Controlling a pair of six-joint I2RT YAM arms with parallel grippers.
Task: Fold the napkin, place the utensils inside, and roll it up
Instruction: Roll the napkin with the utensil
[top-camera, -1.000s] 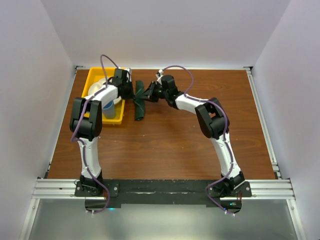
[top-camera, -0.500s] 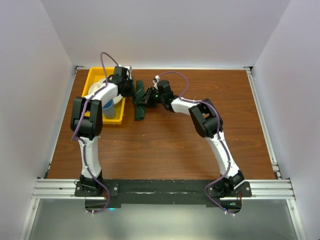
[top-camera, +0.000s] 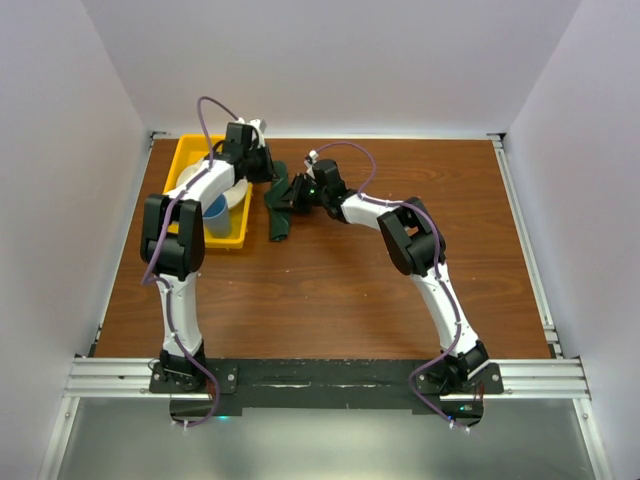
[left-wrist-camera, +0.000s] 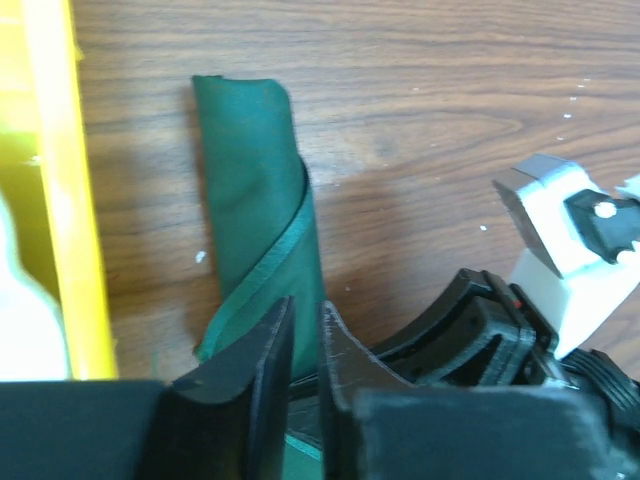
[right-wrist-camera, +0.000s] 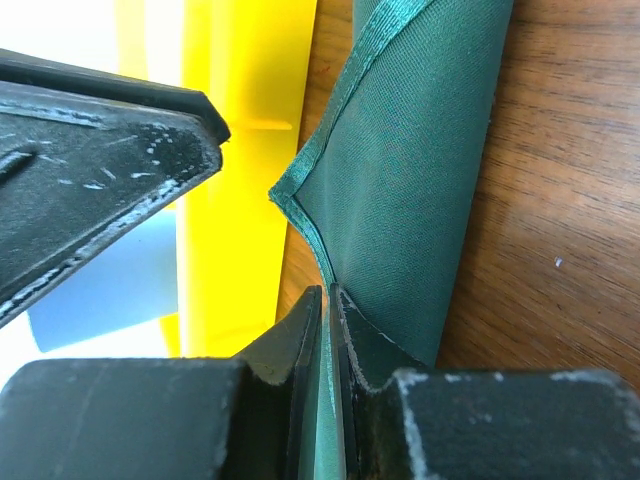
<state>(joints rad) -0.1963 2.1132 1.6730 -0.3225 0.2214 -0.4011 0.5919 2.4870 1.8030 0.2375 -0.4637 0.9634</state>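
Note:
The dark green napkin (top-camera: 279, 208) lies rolled up on the wooden table beside the yellow tray; it also shows in the left wrist view (left-wrist-camera: 253, 190) and the right wrist view (right-wrist-camera: 420, 160). My right gripper (top-camera: 298, 193) is shut on the napkin's hemmed edge (right-wrist-camera: 327, 300), which is lifted off the roll. My left gripper (top-camera: 259, 160) is just in front and left of the napkin's far end, by the tray's far right corner; its fingers (left-wrist-camera: 270, 350) are closed with only a thin slit and nothing between them. No utensils are visible.
The yellow tray (top-camera: 185, 155) stands at the back left with a white plate (top-camera: 193, 177) and a blue cup (top-camera: 216, 217) in it. The tray's rim (right-wrist-camera: 240, 150) is right beside the napkin. White walls enclose the table.
My right gripper moved down onto the napkin and holds its edge. My left gripper moved up and back toward the napkin's far end. The roll has shifted slightly.

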